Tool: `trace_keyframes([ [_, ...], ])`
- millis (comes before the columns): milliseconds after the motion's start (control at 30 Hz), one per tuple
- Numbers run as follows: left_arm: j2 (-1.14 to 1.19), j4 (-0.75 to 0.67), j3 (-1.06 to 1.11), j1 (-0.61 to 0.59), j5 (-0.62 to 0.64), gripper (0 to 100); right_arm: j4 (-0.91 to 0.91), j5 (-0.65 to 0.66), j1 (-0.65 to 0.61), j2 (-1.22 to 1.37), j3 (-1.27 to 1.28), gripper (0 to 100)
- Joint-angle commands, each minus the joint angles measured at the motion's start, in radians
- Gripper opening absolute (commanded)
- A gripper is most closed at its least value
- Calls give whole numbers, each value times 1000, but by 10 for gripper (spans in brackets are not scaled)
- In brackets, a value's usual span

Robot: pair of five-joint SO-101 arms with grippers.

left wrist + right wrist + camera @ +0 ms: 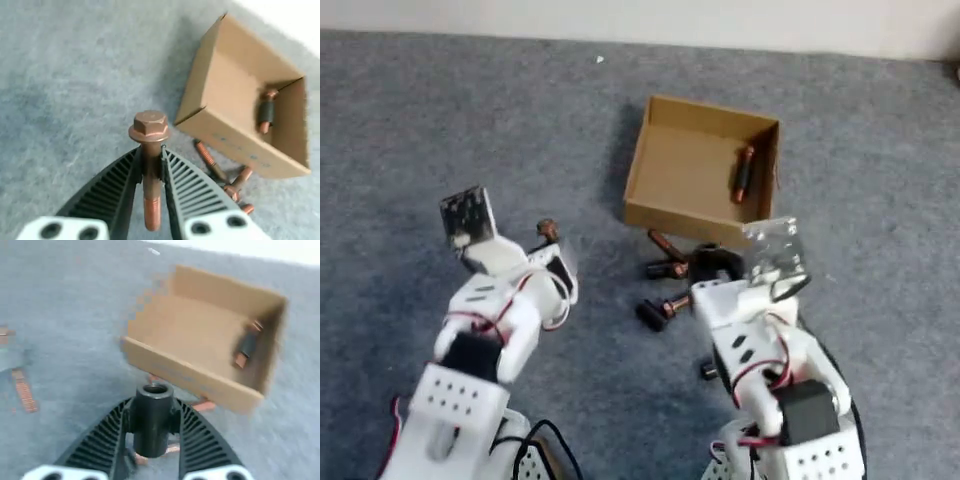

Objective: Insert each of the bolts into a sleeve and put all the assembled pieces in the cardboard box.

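Grey carpet; sleeve half-hides loose bolts

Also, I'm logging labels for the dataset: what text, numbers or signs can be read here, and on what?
Nothing is readable.
cardboard box: faint bluish marks on its outer wall, too blurred to read.
bolt in the left gripper, sleeve in the right gripper: no markings visible.
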Motion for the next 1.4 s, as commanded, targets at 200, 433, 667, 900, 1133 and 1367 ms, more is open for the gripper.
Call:
trace_keyframes([
  [200, -522, -132, 245, -12, -18, 5, -33, 91, -245, -36, 36, 6],
  [433, -624, -187, 314, -10, -14, 5, -128, 158, -331, -36, 148, 6],
  [667, -636, -204, 289, -10, -12, 5, -196, 203, -332, -38, 225, 6],
  [900, -638, -203, 278, -10, -9, 5, -199, 204, -332, -328, 346, 6],
  [1133, -638, -198, 217, -10, 80, 5, -259, 244, -332, -337, 460, 6],
  [1367, -638, -52, 125, 41, 89, 5, -320, 264, -334, -374, 467, 6],
])
